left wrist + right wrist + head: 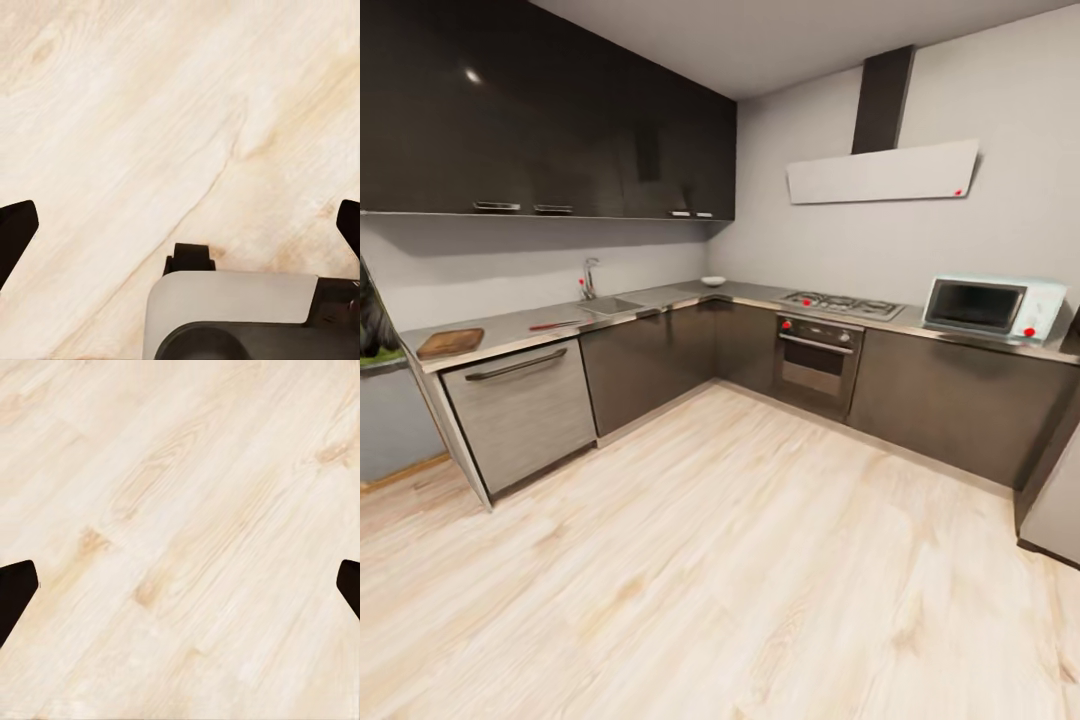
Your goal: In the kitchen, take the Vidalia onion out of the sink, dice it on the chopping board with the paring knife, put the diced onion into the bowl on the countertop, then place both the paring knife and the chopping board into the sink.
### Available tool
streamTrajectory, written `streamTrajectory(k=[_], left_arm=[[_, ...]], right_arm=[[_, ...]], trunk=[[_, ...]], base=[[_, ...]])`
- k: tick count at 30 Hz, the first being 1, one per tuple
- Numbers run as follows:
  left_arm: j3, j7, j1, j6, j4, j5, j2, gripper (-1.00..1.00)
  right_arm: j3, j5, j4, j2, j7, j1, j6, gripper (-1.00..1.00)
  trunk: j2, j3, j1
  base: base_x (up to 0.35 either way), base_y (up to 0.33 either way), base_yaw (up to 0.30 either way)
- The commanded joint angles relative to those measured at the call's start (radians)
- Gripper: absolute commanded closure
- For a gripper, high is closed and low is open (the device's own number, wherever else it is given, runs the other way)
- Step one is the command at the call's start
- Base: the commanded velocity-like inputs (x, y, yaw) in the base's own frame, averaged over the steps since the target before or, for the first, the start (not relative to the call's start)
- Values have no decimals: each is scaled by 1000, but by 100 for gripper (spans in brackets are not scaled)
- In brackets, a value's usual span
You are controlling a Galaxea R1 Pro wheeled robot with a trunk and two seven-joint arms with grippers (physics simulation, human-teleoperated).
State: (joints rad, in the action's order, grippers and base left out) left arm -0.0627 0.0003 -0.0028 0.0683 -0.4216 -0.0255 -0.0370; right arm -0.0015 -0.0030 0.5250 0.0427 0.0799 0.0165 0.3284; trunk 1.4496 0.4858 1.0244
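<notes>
Pale wooden floor (740,560) beneath us | both grippers (180,225) (180,585) wide, empty | dark-brown wooden chopping board (450,343), red-handled paring knife (555,325) beside grey steel sink (612,304) | we judge nothing started

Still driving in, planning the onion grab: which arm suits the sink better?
Too early to favour either. The left gripper and right gripper both hang open over floor, and the sink is far across the room.

The grey bench (690,293) carries the chopping board (450,343) at its left end, the paring knife (553,325) just beside the sink (612,305), and the bowl (713,281) in the corner.
</notes>
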Motion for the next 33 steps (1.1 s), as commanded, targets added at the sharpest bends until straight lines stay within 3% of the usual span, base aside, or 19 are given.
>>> streamTrajectory(k=[1, 33], left_arm=[[-1, 1, 0, 2, 0, -2, 0, -100], [0, 1, 0, 2, 0, -2, 0, -100]], right_arm=[[0, 0, 0, 0, 3, 0, 3, -100], [0, 0, -2, 2, 3, 0, 3, -100]], trunk=[[0, 1, 1], [0, 1, 1]], base=[[345, 0, 286], [344, -22, 286]])
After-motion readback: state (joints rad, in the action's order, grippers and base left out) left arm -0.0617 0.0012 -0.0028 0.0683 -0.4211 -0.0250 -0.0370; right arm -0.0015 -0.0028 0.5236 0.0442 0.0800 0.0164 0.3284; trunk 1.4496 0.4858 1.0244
